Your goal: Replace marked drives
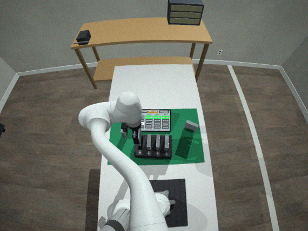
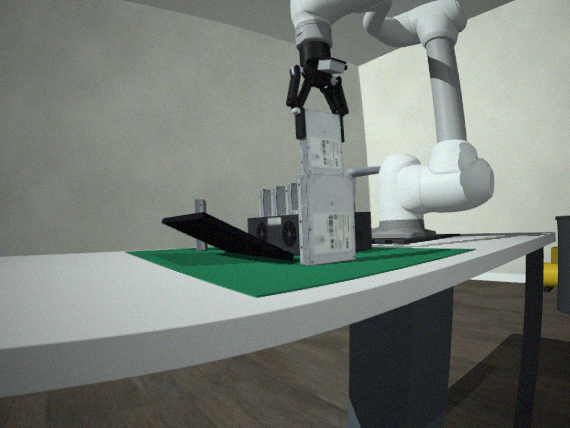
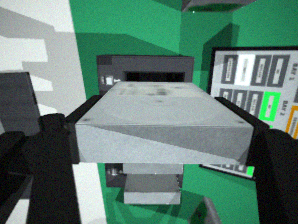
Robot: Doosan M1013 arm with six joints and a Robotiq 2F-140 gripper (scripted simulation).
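Observation:
My gripper [image 2: 320, 117] is shut on the top of a grey drive [image 2: 322, 142] and holds it upright, clear above the black dock [image 1: 153, 151]. In the wrist view the held drive [image 3: 165, 125] fills the middle between both fingers, with the dock's open slot [image 3: 152, 76] beyond it. The dock's left bay [image 1: 138, 152] is empty. Three drives [image 1: 158, 142] stand in the other bays. A spare drive [image 1: 191, 126] stands upright on the green mat [image 1: 189, 154] to the right; it also shows in the exterior view [image 2: 327, 225]. The screen [image 1: 156, 120] behind the dock shows green cells and one orange cell.
The screen lies as a tilted black slab [image 2: 225, 235] on the mat. A thin grey upright thing [image 2: 200, 225] stands beyond it. My arm hides the mat's left part in the overhead view. A wooden table [image 1: 140, 32] with a drawer box stands far behind.

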